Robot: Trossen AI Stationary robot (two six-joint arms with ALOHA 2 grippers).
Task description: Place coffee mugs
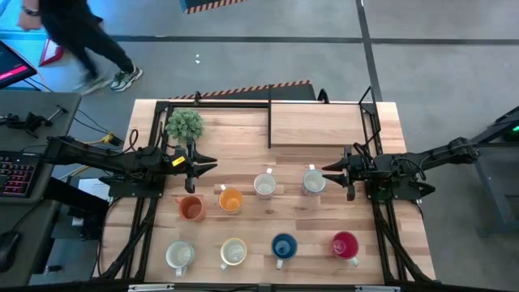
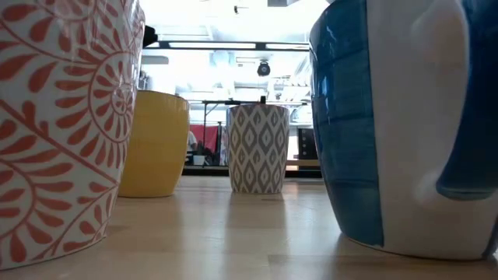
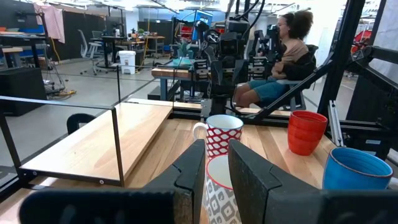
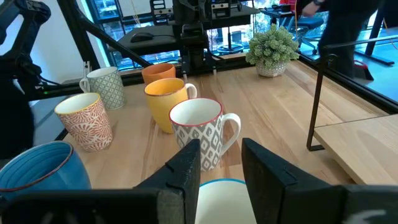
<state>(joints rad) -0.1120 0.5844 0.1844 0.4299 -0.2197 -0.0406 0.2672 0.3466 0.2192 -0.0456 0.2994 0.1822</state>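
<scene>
Eight mugs stand upright on their bases in two rows. The far row holds an orange mug (image 1: 191,208), a yellow mug (image 1: 231,200), a grey-diamond mug (image 1: 265,185) and a red-dotted mug (image 1: 314,182). The near row holds a pale patterned mug (image 1: 179,255), a leaf-patterned mug (image 1: 233,253), a blue mug (image 1: 283,246) and a red-pink mug (image 1: 345,245). My left gripper (image 1: 212,165) is open, behind the left end of the far row and apart from it. My right gripper (image 1: 326,169) is open just over the red-dotted mug's right rim (image 4: 221,190), and no touch shows.
A small green potted plant (image 1: 185,124) stands at the far left, by the left arm. A raised wooden shelf with a black frame (image 1: 320,126) fills the far right of the table. Bare wood lies between shelf and mugs. A person walks past the far left corner; another sits beyond (image 3: 286,56).
</scene>
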